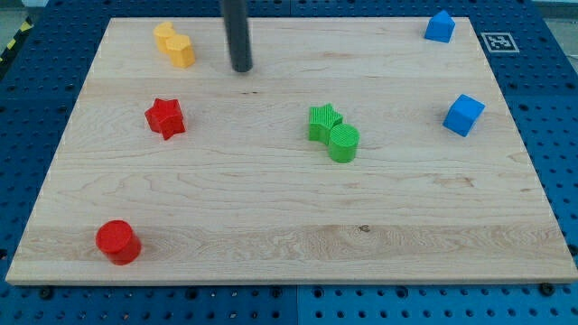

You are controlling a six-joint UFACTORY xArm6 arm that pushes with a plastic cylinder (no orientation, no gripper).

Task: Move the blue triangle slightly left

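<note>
The blue triangle (440, 26) sits at the view's top right corner of the wooden board (271, 208). A blue cube (463, 115) lies below it near the right edge. My tip (241, 68) is at the view's top, left of the middle, far to the left of the blue triangle and touching no block. It stands just right of the yellow blocks (174, 44).
A red star (166, 117) lies at the left. A green star (323, 121) and a green cylinder (343, 143) touch each other in the middle. A red cylinder (118, 241) sits at the bottom left. A marker tag (498, 41) lies off the board's top right.
</note>
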